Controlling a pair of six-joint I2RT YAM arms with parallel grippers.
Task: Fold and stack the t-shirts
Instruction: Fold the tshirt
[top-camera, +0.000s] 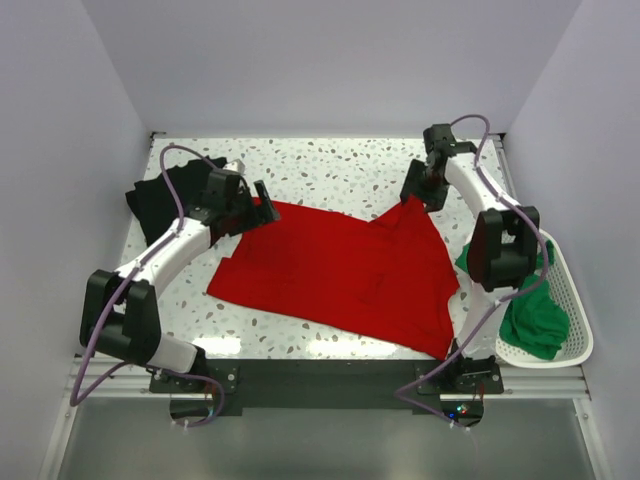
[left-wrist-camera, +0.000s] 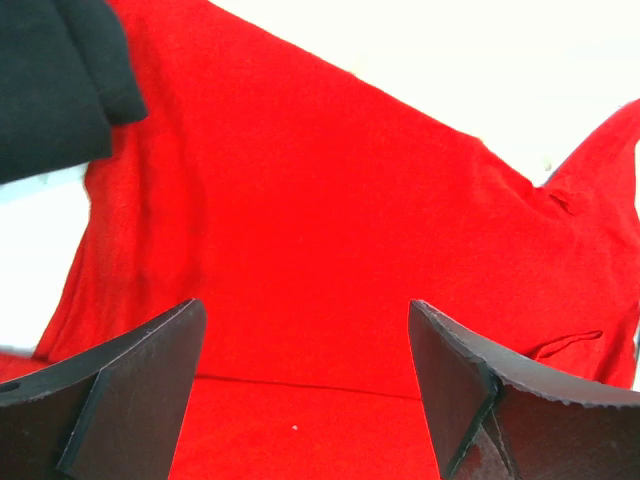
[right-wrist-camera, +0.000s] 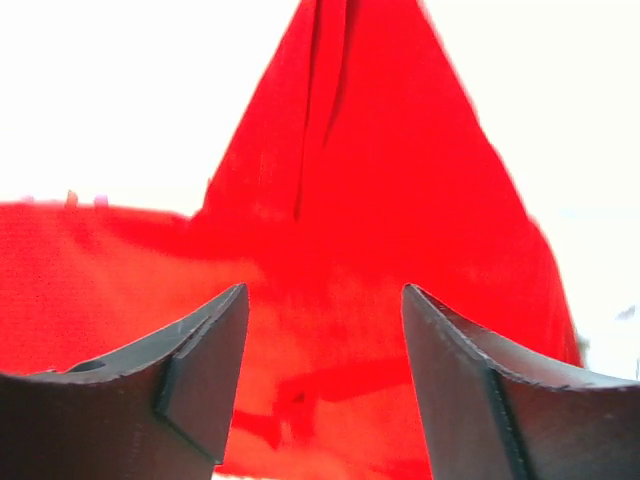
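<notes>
Though empty, left hand (left-wrist-camera: 305, 310) over t-shirt (top-camera: 340, 270)

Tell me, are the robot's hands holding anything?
No, nothing is pinched. The left gripper and right gripper both stand open over the red t-shirt's far corners.

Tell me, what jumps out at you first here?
The big red t-shirt spread across the middle of the table, with the left claw and the right claw open over its far corners. After that, the green t-shirt in the white basket at the right edge, and the black t-shirt bunched at the far left.
</notes>
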